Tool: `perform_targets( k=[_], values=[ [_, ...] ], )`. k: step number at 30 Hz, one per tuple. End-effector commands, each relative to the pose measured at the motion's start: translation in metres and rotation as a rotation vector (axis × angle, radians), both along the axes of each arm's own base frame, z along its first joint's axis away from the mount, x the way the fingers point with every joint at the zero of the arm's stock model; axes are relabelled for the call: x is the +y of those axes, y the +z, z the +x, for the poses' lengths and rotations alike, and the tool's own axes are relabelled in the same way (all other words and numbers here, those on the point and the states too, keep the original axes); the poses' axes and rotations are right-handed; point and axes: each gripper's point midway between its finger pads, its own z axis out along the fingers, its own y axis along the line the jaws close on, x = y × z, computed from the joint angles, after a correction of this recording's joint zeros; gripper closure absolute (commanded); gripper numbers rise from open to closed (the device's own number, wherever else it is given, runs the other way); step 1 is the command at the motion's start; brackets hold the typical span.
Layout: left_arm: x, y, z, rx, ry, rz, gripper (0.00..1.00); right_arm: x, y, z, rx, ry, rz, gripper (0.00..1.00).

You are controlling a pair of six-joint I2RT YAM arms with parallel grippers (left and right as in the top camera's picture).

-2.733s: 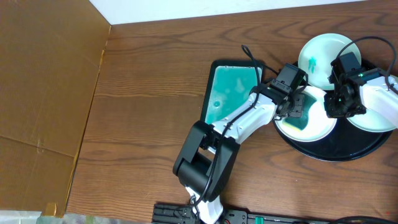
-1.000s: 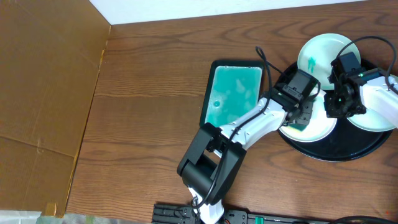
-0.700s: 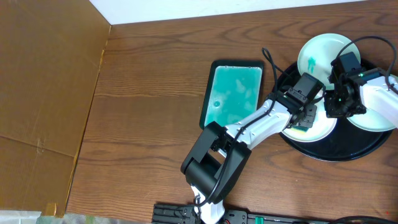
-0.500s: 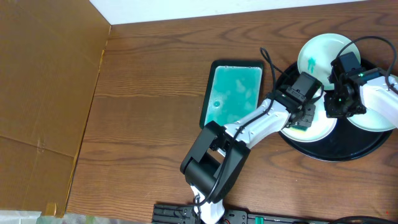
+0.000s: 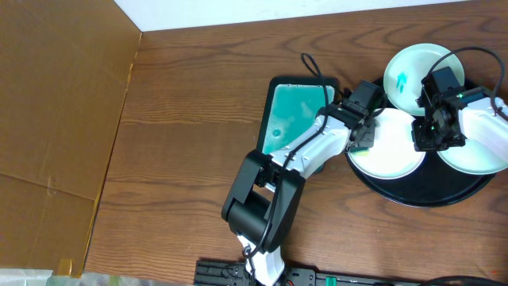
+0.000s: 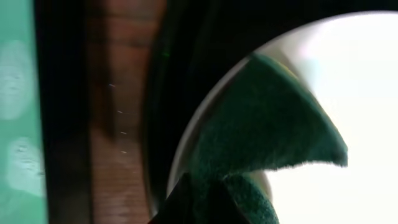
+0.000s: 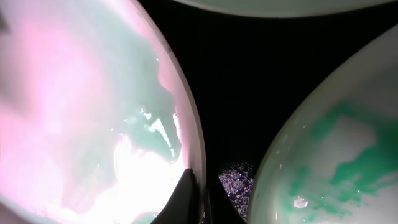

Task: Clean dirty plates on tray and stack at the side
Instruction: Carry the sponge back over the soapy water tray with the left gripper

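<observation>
Between the pressed-together fingers of the left gripper (image 6: 204, 200) a dark green sponge (image 6: 261, 124) is pinched, its free corner lying just beyond the fingertips on the rim of the nearest plate (image 5: 390, 152). On that plate's opposite edge, the right gripper (image 7: 200, 193) has its fingers closed on the thin rim, and a wet, pale green film shines on the plate beside the fingertips. Just past the right fingers lies bare black tray (image 7: 236, 81), then a second plate (image 7: 336, 143) with a teal smear, and farthest ahead the edge of a third plate (image 7: 280, 5). Risks, as a judgement: the sponge sits at the rim rather than the middle, so a push there could tilt the plate or drive it into its neighbours, and the wet rim could slip from the right pinch. Counted: three plates, all on one black tray; one sponge; one teal tray (image 5: 294, 119) beyond the left fingers; two grippers.
</observation>
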Motion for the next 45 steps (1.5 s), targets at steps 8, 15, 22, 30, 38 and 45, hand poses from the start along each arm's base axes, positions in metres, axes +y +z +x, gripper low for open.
perform_targets(
  k=[8,15,22,30,38,45],
  values=[
    [-0.026,0.049,0.013,-0.066,-0.029,-0.259,0.93,-0.007,-0.013,-0.006,0.023,0.014,-0.052,0.99],
    [-0.056,0.029,-0.016,0.053,-0.115,-0.359,0.93,-0.007,-0.012,-0.006,0.021,0.014,-0.050,0.99],
    [-0.043,-0.017,-0.020,0.116,-0.080,-0.243,0.93,-0.007,-0.012,-0.005,0.018,0.014,-0.049,0.99],
    [0.021,-0.009,0.000,-0.023,0.041,0.083,0.93,-0.007,-0.012,-0.006,0.023,0.014,-0.051,0.99],
    [0.027,0.095,0.018,-0.285,0.090,0.015,0.93,-0.005,-0.003,-0.005,0.005,0.036,-0.049,0.99],
    [0.041,0.174,0.014,-0.462,0.129,-0.079,0.92,0.000,0.035,0.012,-0.121,0.109,-0.050,0.99]
  ],
)
